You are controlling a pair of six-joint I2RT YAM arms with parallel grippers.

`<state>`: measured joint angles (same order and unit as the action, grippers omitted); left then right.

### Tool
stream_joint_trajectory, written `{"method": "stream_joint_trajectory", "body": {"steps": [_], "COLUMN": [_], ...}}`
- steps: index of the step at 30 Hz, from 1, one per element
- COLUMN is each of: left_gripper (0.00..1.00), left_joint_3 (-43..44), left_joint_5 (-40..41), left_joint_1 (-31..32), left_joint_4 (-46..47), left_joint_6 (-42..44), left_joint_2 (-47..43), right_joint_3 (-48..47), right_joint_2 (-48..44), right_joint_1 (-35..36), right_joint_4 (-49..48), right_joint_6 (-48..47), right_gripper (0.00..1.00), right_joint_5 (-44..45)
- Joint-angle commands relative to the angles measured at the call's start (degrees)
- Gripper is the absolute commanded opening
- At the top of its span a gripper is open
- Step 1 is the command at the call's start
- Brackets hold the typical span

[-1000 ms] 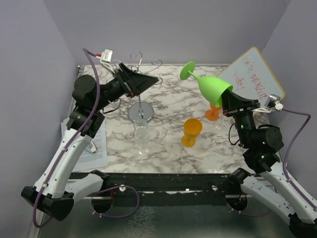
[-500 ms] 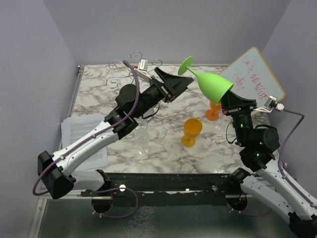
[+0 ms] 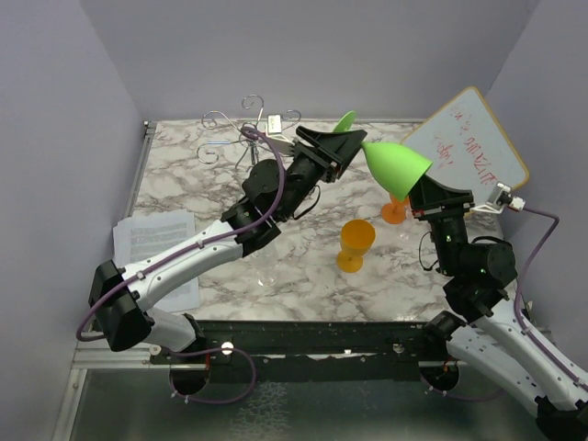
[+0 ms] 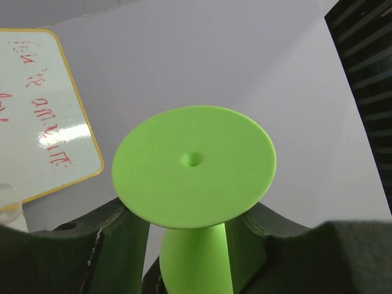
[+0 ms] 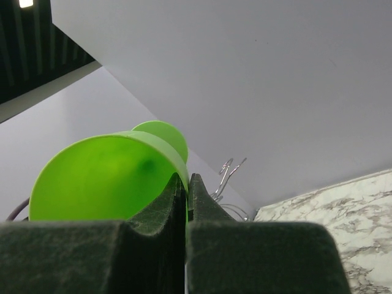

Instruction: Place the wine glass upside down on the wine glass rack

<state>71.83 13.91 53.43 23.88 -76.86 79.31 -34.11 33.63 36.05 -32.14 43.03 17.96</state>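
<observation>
Wine glass (image 3: pixel 395 163) aloft, tilted. Right gripper (image 5: pixel 185 181) clamped on bowl rim. Left gripper (image 4: pixel 196 236) straddles stem just under foot; whether gripping, cannot tell.

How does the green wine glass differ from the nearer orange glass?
The green wine glass is held in the air, tilted; the nearer orange glass stands upright on the table. The right claw pinches the green glass's rim; nothing touches the orange one. Both are stemmed glasses.

Top camera high behind, looking down. Your wrist cameras both sit close on the green wine glass (image 3: pixel 395 163).
</observation>
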Motion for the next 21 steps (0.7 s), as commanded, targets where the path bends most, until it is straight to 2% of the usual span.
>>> {"method": "stream_joint_trajectory", "body": {"steps": [1, 3, 6, 7, 8, 9, 10, 12, 14, 16, 18, 21], "left_gripper": [0.42, 0.3, 0.04, 0.0, 0.0, 0.0, 0.0, 0.0, 0.0, 0.0, 0.0, 0.0], "left_joint_3": [1.46, 0.69, -0.13, -0.31, -0.56, -0.93, -1.5, -2.93, -4.19, -4.55, -4.6, -3.3], "left_joint_5": [5.86, 6.94, 7.8, 7.92, 7.97, 8.14, 8.49, 9.28, 9.96, 11.12, 11.98, 8.84], "left_joint_1": [0.58, 0.58, 0.62, 0.62, 0.62, 0.62, 0.62, 0.62, 0.55, 0.5, 0.45, 0.38], "left_joint_4": [2.86, 3.52, 4.26, 4.51, 4.77, 5.11, 5.43, 6.55, 7.95, 8.52, 8.84, 9.43], "left_joint_6": [-2.97, -3.01, -2.24, -1.67, -0.72, 0.53, 1.83, 5.2, 10.14, 17.46, 23.59, 33.9], "left_joint_2": [0.71, 0.49, 0.26, 0.18, -0.04, -0.36, -0.74, -1.61, -2.62, -3.64, -4.23, -4.34], "right_joint_3": [0.39, 0.57, 0.92, 0.66, 0.23, -0.19, -0.64, -1.69, -3.78, -6.52, -8.95, -11.83], "right_joint_2": [-0.5, -0.95, -2.25, -2.74, -3.44, -4.09, -4.96, -6.99, -8.89, -10.27, -11.43, -12.36], "right_joint_1": [0.36, 0.38, 0.38, 0.45, 0.35, 0.42, 0.37, 0.34, 0.36, 0.4, 0.38, 0.38], "right_joint_4": [-2.81, -2.32, 0.01, 1.53, 3.85, 6.61, 9.55, 16.83, 26.26, 35.62, 42.73, 52.42], "right_joint_6": [-0.99, -1.26, -1.34, -1.7, -1.68, -1.59, -1.27, 0.66, 2.2, 2.42, 1.91, 0.85], "right_gripper": [0.01, 0.01, 0.01, 0.01, 0.03, 0.1, 0.21, 0.51, 0.72, 0.79, 0.82, 0.84], "right_joint_5": [-2.71, -2.79, -3.17, -3.67, -4.03, -4.14, -3.72, -1.71, 0.51, 1.46, 1.36, 1.07]}}
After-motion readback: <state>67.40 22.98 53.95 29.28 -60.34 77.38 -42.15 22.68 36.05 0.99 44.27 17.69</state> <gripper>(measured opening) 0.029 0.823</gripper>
